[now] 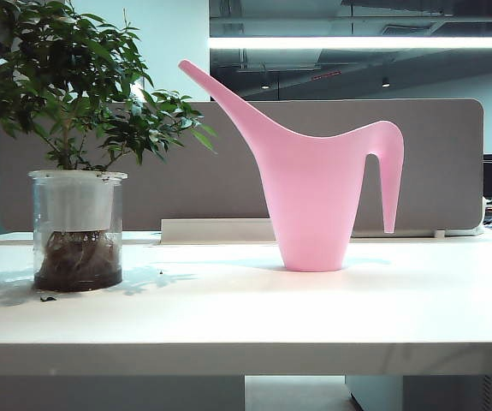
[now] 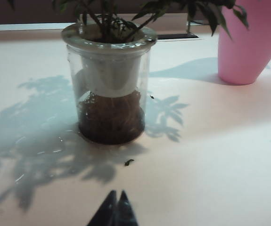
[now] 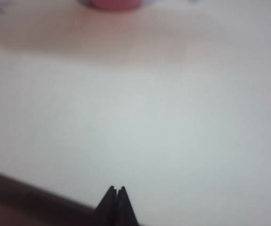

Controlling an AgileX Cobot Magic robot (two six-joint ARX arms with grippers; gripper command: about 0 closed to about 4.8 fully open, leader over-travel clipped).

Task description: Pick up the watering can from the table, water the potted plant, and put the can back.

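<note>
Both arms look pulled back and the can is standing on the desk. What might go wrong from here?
1. The watering can is tall on a narrow base, so a nudge from the shut right gripper may tip it.
2. Its spout already points toward the potted plant, so a swing could catch the leaves.
3. The shut left gripper sits close to the glass pot; moving forward could bump it on the table.

I see only my left tool [image 2: 116,207] and right tool [image 3: 116,203]: each a pair of black, pointed, wedge-shaped fingers.
</note>
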